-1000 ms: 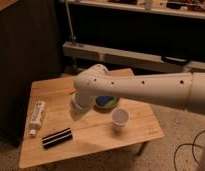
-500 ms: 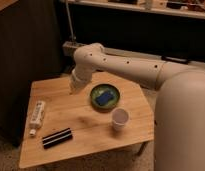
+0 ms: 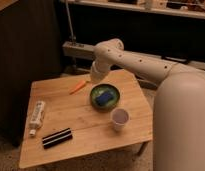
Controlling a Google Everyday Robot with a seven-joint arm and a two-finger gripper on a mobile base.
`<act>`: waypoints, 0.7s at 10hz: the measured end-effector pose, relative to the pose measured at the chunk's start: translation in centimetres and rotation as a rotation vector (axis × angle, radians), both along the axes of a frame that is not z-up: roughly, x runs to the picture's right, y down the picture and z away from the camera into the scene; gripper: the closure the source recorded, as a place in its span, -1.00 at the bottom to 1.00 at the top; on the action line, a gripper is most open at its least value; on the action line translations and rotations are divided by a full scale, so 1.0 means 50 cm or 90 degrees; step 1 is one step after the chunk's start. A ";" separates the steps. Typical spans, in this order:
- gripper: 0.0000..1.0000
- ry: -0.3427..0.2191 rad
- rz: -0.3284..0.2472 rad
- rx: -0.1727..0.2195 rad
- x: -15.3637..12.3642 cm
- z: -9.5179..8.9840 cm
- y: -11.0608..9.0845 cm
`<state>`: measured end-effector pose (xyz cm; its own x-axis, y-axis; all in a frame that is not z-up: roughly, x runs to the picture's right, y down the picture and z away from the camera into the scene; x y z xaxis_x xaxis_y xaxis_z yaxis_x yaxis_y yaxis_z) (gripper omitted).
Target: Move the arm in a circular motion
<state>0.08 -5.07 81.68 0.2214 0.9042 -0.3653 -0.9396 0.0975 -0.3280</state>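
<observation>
Camera view has the arm (image 3: pixel 141 62) as by far the biggest thing: it comes in from the right side, bends at an elbow above the far edge of the bench (image 3: pixel 71 110), and drops toward the wood. The gripper (image 3: pixel 94 76) hangs at its tip just over the far edge, near the middle; whether it is wide or narrow I cannot tell, and nothing seems to be held. Next in size, a green bowl (image 3: pixel 103 96) with something blue in it sits right of centre, just below the tip. A white tube (image 3: pixel 37 114) lies by the left edge, a black bar (image 3: pixel 57 138) near the front left corner, a cup (image 3: pixel 119 119) toward the front right corner, and a carrot (image 3: pixel 78 86) beside the tip. To circle well, I would judge, keep the tip at an even height and clear of bowl and carrot.
</observation>
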 end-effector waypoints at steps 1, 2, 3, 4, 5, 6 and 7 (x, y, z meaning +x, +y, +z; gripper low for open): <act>1.00 0.025 0.018 0.004 0.050 0.003 0.006; 1.00 0.051 0.041 0.008 0.107 -0.001 0.019; 1.00 0.068 0.059 0.012 0.149 -0.009 0.032; 1.00 0.085 0.077 0.016 0.194 -0.022 0.048; 1.00 0.099 0.094 0.021 0.240 -0.039 0.068; 1.00 0.108 0.108 0.024 0.286 -0.067 0.098; 1.00 0.110 0.112 0.023 0.317 -0.095 0.129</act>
<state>15.90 1.39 76.94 -0.0042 0.9362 -0.3514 -0.9850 -0.0645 -0.1599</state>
